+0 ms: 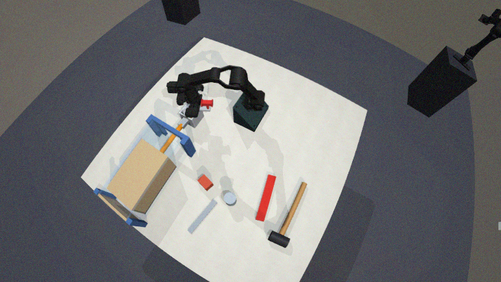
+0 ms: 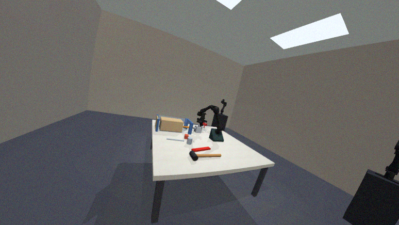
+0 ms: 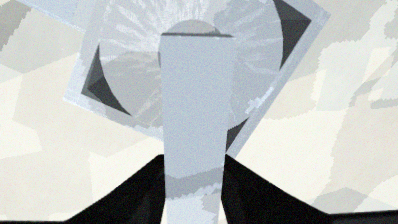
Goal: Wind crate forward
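Note:
The tan crate (image 1: pixel 138 174) (image 2: pixel 171 125) sits flat in the clear-panelled cubby, with a gap between its front and the blue frame (image 1: pixel 169 128) (image 2: pixel 192 127) at the mouth. An orange strap (image 1: pixel 171 138) runs from it through the frame to the grey winch (image 1: pixel 196 121) (image 2: pixel 198 129) (image 3: pixel 120 75). The grey flat arm of the winch handle (image 3: pixel 195 100) lies over the winch's round top. My gripper (image 3: pixel 192 162) is shut on this arm, one finger on each side. The key and hole are hidden beneath it. A red knob (image 1: pixel 206 103) shows beside my gripper; its attachment is unclear.
A red block (image 1: pixel 205 182) (image 2: pixel 186 136), a grey cylinder (image 1: pixel 230 198) (image 2: pixel 189 140), a grey bar (image 1: pixel 202 216), a red bar (image 1: pixel 266 198) (image 2: pixel 200 149) and a mallet (image 1: pixel 293 208) (image 2: pixel 209 155) lie away from the winch. My dark base (image 1: pixel 250 114) stands right of it.

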Robot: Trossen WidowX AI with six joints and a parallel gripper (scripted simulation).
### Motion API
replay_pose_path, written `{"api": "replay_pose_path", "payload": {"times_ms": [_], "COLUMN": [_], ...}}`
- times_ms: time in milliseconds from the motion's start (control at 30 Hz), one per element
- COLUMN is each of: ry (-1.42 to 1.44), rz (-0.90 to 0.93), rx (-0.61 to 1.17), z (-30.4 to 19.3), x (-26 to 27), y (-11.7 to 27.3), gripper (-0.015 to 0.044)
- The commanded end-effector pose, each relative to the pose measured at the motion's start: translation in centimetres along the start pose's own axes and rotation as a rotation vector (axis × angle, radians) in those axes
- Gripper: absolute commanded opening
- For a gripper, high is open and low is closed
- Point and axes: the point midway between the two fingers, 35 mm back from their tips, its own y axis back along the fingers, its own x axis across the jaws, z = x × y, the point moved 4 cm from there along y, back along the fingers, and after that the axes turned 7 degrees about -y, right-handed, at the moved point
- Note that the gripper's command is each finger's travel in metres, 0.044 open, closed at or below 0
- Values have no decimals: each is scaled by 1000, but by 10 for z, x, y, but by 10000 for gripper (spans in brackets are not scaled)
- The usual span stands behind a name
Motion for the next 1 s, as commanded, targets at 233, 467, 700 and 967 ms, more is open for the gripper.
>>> {"api": "replay_pose_path", "payload": {"times_ms": [233, 467, 700, 967], "ry": [4, -36, -106, -173], "rz": [-4, 0, 6, 12], "rx": [18, 19, 20, 22], "z": [2, 2, 2, 2], "x": [0, 2, 5, 7], "y": [-1, -1, -2, -2], "gripper": [0, 0, 0, 0]}}
